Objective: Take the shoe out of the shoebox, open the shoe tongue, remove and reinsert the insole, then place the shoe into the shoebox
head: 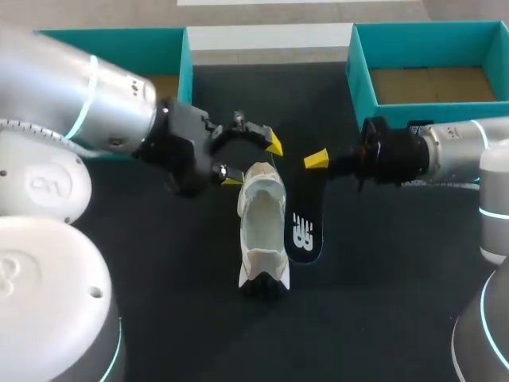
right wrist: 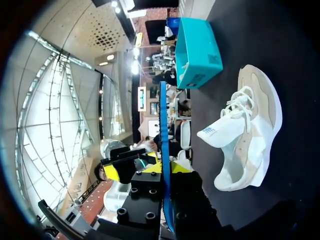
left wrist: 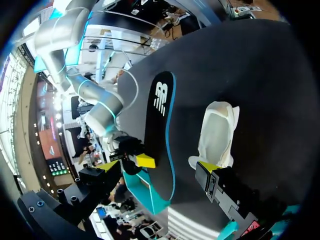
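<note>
A white shoe (head: 262, 231) lies on the dark table mid-view, its tongue pulled up (right wrist: 250, 125). Beside it on the right is the black insole (head: 303, 229) with a white logo. My right gripper (head: 316, 159) is shut on the insole's far end. In the right wrist view the insole (right wrist: 163, 125) shows edge-on as a blue strip between that gripper's (right wrist: 164, 172) fingers. My left gripper (head: 253, 163) stands open just past the shoe's far end, holding nothing. In the left wrist view its (left wrist: 157, 167) fingers touch nothing, the insole (left wrist: 159, 125) beyond them and the shoe (left wrist: 217, 132) by the right fingertip.
Two teal shoeboxes stand at the back of the table, one at the left (head: 184, 56) and one at the right (head: 354, 68). The dark table surface (head: 382, 278) stretches in front of the shoe.
</note>
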Controlling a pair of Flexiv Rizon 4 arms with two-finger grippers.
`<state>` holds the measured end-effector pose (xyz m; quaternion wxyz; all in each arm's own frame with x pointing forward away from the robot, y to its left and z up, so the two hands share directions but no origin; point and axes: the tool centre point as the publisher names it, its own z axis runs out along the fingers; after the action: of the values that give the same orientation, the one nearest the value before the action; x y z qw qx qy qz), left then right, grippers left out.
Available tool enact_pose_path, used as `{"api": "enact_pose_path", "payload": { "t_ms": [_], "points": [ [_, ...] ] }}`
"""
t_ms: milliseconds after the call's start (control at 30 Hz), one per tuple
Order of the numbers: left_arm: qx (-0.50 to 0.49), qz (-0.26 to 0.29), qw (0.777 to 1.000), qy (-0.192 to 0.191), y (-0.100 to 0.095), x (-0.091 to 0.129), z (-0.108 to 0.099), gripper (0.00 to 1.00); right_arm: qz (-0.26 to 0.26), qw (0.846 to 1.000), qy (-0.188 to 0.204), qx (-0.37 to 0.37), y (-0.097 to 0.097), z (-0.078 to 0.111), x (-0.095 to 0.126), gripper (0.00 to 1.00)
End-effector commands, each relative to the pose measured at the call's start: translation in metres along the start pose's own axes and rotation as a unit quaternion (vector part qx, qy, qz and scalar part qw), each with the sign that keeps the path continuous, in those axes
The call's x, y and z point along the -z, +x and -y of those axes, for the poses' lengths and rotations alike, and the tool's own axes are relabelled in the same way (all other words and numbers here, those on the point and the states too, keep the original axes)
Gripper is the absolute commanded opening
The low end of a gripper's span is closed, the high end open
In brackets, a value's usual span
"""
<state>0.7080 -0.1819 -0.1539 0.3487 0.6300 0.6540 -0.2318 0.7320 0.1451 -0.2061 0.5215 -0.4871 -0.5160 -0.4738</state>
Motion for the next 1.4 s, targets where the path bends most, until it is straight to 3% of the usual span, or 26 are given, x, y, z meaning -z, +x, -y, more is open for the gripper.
{"api": "enact_pose_path", "payload": {
  "t_ms": [33, 133, 467, 700, 1000, 1400],
  "points": [
    [0.0, -0.057, 0.998, 0.0, -0.003, -0.001, -0.001, 1.0, 0.007, 1.0, 0.009, -0.003, 0.0, -0.003, -0.001, 0.0],
    [-0.011, -0.064, 0.998, -0.007, -0.005, -0.001, 0.0, 1.0, 0.01, 1.0, 0.01, -0.002, 0.001, -0.003, -0.001, 0.0],
    [0.044, -0.184, 0.982, 0.013, -0.027, 0.002, -0.008, 1.0, 0.01, 1.0, 0.018, -0.005, -0.002, -0.005, -0.007, 0.0],
    [0.056, -0.262, 0.963, 0.043, -0.026, -0.008, -0.007, 1.0, 0.015, 1.0, 0.021, -0.006, -0.002, -0.005, -0.007, 0.0],
    [0.054, -0.335, 0.939, 0.052, -0.027, -0.018, -0.004, 1.0, 0.024, 0.999, 0.032, -0.012, -0.004, -0.007, -0.01, 0.0],
    [0.035, -0.365, 0.928, 0.066, -0.029, -0.021, -0.001, 1.0, 0.031, 0.999, 0.037, -0.016, -0.006, -0.009, -0.01, 0.0]
  ]
}}
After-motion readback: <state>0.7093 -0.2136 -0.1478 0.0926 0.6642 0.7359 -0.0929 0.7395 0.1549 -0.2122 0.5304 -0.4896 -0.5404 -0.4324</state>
